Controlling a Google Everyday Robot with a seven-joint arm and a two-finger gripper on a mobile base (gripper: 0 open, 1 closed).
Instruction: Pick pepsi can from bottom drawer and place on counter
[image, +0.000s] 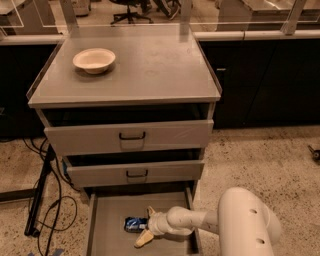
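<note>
The pepsi can (133, 224) lies on its side on the floor of the open bottom drawer (107, 220), left of centre. My gripper (145, 226) reaches in from the right on the white arm (200, 220), low in the drawer. Its tan fingers (142, 240) are spread open, one behind and one in front of the can's right end, and they are not closed on it. The counter (150, 65) is the grey cabinet top above, with low rims at its sides.
A cream bowl (94, 60) sits on the counter's back left. The two upper drawers (130, 136) with black handles stand slightly open above the bottom drawer. Black cables and a stand (42, 195) lie on the floor to the left. Dark cabinets stand behind on the right.
</note>
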